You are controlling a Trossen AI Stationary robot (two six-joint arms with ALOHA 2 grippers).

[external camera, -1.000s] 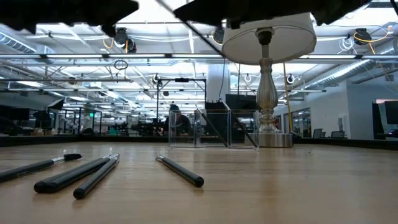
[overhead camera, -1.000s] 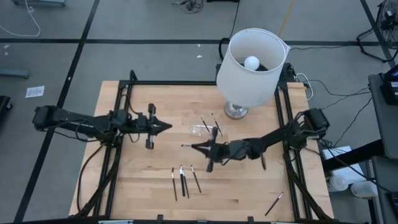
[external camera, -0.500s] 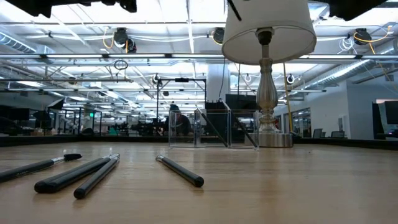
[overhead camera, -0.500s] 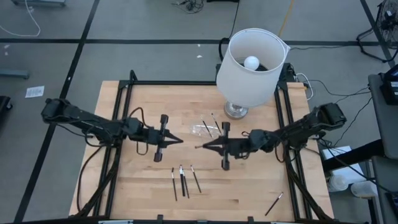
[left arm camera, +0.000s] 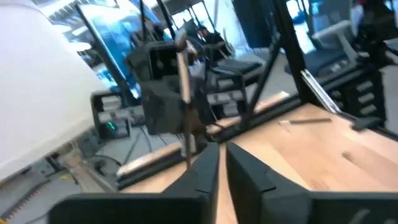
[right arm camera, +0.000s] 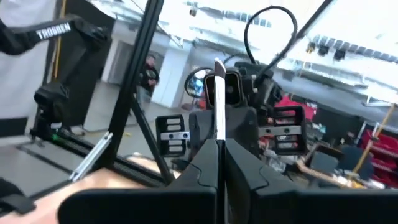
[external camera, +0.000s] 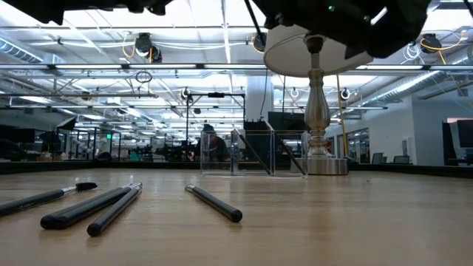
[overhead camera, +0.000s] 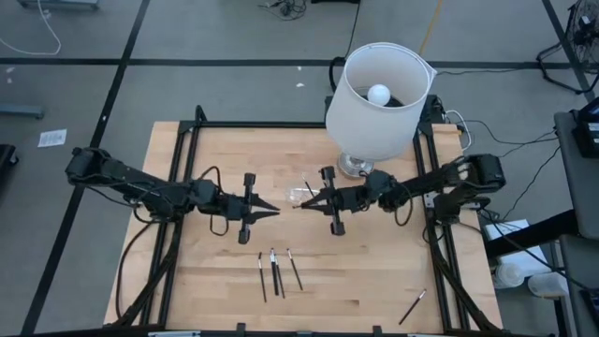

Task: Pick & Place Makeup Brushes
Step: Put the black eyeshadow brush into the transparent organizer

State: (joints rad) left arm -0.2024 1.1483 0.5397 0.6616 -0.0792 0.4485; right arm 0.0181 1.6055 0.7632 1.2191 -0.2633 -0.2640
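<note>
The right claw [overhead camera: 298, 205] has been moved back toward the lamp [overhead camera: 378, 90] since a moment ago, and the left claw [overhead camera: 272, 212] has been brought a little closer to it. The two claws are now held tip to tip above the middle of the table [overhead camera: 187, 281], very near each other.

The right claw is squeezed shut on one makeup brush [right arm camera: 218, 99]. The brush is stuck straight out from between its fingers, with the pale metal part seen past the tips. The left claw's fingers [left arm camera: 202, 174] are parted just a little, and nothing is seen between them. The held brush is seen just beside its fingertips.

More makeup brushes [overhead camera: 277, 271] are laid side by side on the wood, close to the table edge farthest from the lamp. One more brush [overhead camera: 413, 306] is laid alone near the right corner of that edge. A clear box [overhead camera: 304, 194] is stood between the claws and the lamp's foot, with thin brushes at it.
</note>
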